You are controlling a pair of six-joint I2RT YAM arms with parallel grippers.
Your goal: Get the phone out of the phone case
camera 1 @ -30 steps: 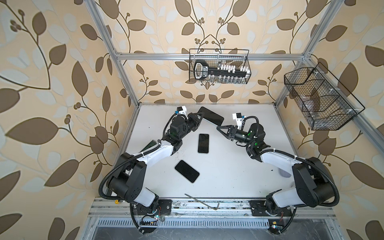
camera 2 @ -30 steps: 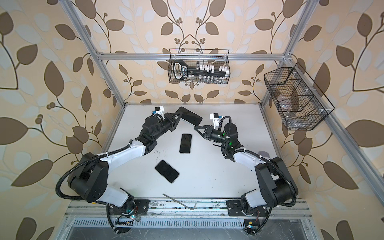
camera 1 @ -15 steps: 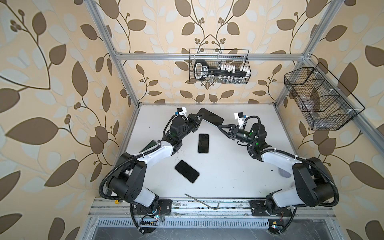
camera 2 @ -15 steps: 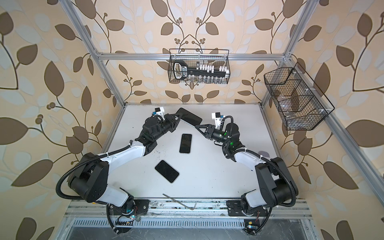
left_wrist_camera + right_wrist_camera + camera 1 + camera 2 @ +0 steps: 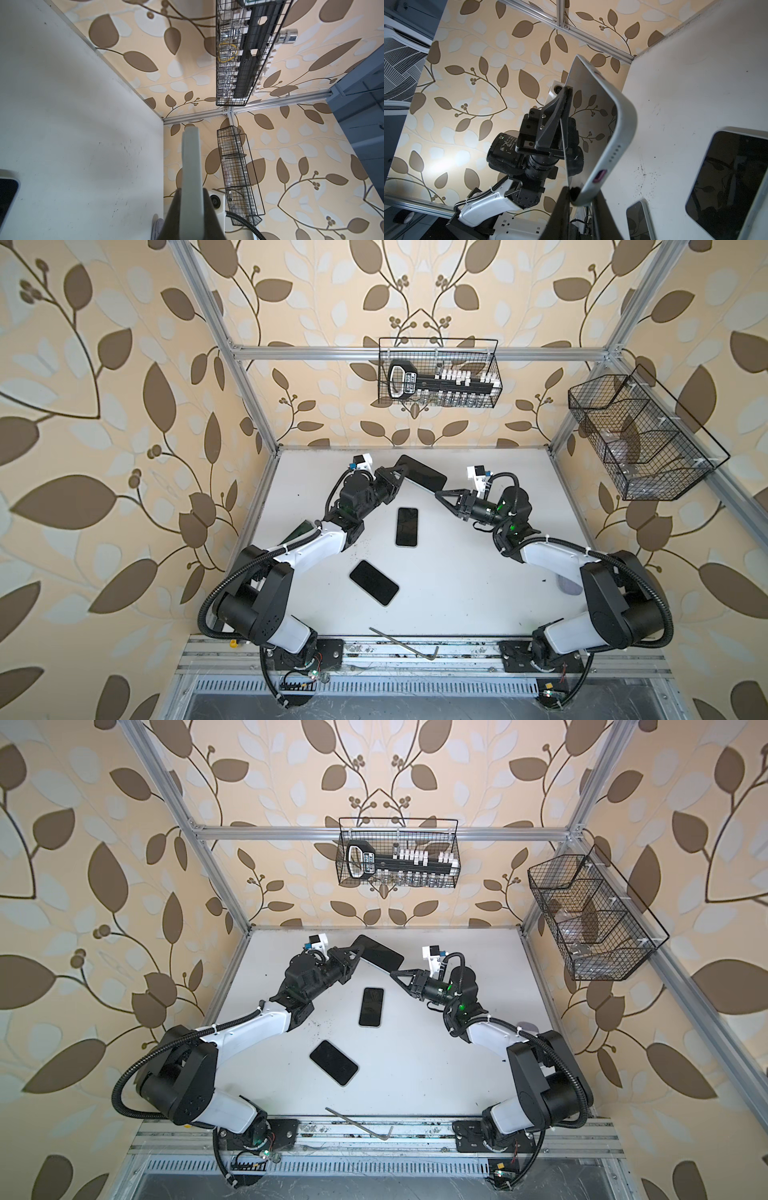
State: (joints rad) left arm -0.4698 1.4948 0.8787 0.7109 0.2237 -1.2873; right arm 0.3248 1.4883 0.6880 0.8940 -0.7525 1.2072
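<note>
We are looking first at the left gripper (image 5: 400, 475). Its jaws are clamping the phone case (image 5: 618, 133) across the top end, with one finger (image 5: 555, 116) pressing on the glass of the phone (image 5: 588, 97) and the other hidden behind the back. In the left wrist view the pale edge of the case is running straight out from between the dark fingers.

The right gripper (image 5: 439, 492) is meeting the same case from the opposite end. Its fingertips are drawn close together about one bottom corner, beside the charging port, and in the right wrist view that corner is sitting between them. The phone is sitting in its case, and the pair is hanging tilted in the air over the far edge of the tabletop (image 5: 478, 580), about midway along it — touching nothing but the two grippers.

Moving outward, we are finding two more handsets lying flat, screen up. The middle handset (image 5: 407, 526) is resting near the centre of the tabletop between the arms. The angled handset (image 5: 374, 583) is lying nearer the front edge, on the left arm's side. A bent hex key (image 5: 403, 645) is lying along the front edge. Beyond the tabletop, the back basket (image 5: 438, 373) is holding a socket rack on the far wall — and the side basket (image 5: 648, 439) is hanging on the right wall.
</note>
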